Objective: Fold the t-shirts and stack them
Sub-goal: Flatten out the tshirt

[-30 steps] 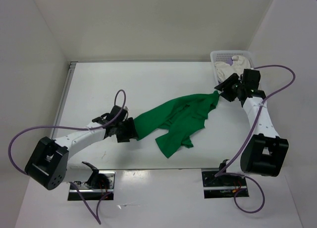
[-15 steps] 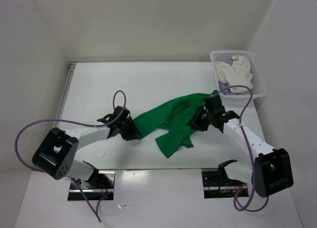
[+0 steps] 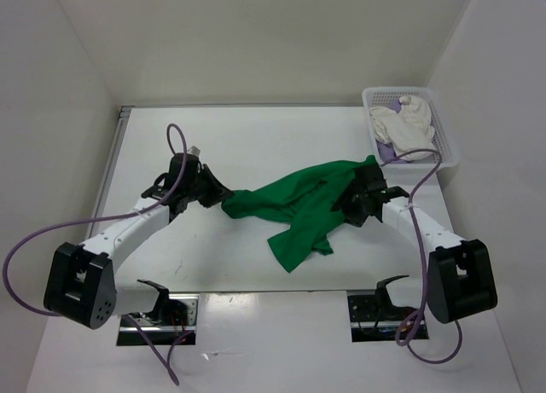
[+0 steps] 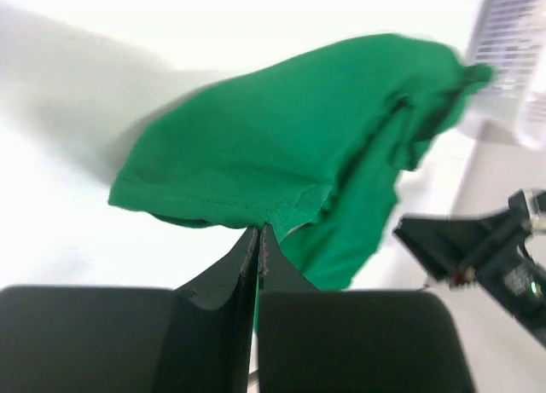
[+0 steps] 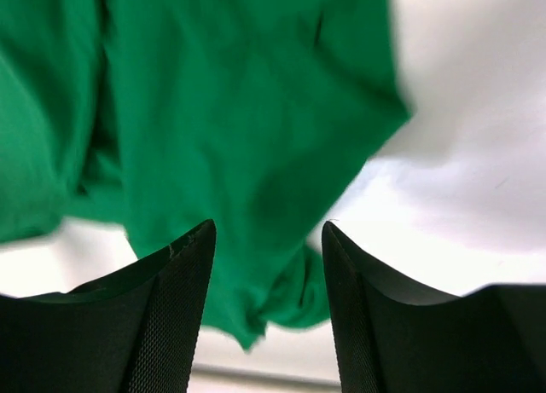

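Note:
The bright green t-shirt (image 3: 290, 207) lies rumpled mid-table, and its left end is raised off the surface. My left gripper (image 3: 222, 199) is shut on the shirt's left hem (image 4: 273, 210), fingertips pinched together (image 4: 258, 229). My right gripper (image 3: 344, 207) stands open over the right side of the green cloth (image 5: 239, 112). Its two fingers (image 5: 175, 274) are wide apart with nothing between them. A white t-shirt (image 3: 403, 120) and a bit of the lavender one (image 3: 386, 151) lie in the basket.
The white perforated basket (image 3: 450, 154) stands at the back right corner, close behind my right arm. Walls close in the table at the back and both sides. Two metal mounting plates (image 3: 158, 312) sit at the near edge.
My left gripper closed on the green hem and drew it up and back-left. My right arm swung from the basket down over the shirt's right side, its jaws narrowing and then opening wide.

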`<state>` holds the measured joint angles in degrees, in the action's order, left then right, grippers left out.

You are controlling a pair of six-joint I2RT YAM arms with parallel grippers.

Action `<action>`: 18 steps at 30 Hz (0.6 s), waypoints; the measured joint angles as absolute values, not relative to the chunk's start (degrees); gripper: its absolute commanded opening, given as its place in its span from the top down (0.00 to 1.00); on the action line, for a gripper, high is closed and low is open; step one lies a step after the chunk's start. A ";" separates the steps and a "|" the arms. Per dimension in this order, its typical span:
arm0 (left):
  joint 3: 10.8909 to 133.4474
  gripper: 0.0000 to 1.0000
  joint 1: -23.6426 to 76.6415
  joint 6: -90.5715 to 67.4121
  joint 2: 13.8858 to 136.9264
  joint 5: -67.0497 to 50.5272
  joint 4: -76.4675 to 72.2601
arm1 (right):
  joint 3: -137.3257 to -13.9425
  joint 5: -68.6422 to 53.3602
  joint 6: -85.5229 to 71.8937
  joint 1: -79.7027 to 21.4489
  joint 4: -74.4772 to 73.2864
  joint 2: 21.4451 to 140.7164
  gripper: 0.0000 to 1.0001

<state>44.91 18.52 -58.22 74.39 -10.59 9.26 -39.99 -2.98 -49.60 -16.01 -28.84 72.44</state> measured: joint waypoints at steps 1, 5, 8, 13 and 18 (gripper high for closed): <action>45.32 1.00 18.22 -58.17 73.60 -10.85 9.17 | -40.88 -2.11 -49.25 -14.39 -28.71 72.55 0.41; 45.52 1.00 17.76 -57.98 71.92 -11.90 9.47 | -47.29 1.87 -46.54 -6.94 -27.77 77.21 0.41; 45.52 1.00 17.74 -57.30 71.92 -12.34 10.37 | -50.50 4.01 -45.06 -4.19 -26.11 82.48 0.40; 45.52 1.00 17.30 -57.04 71.94 -13.23 10.46 | -52.97 5.50 -43.16 -2.17 -25.19 89.82 0.42; 45.54 1.00 17.26 -56.95 72.16 -14.28 10.31 | -53.78 3.60 -42.09 -2.28 -22.96 93.60 0.56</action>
<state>45.54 17.26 -56.95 72.16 -14.28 10.31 -53.78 3.60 -42.09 -2.28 -22.96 93.60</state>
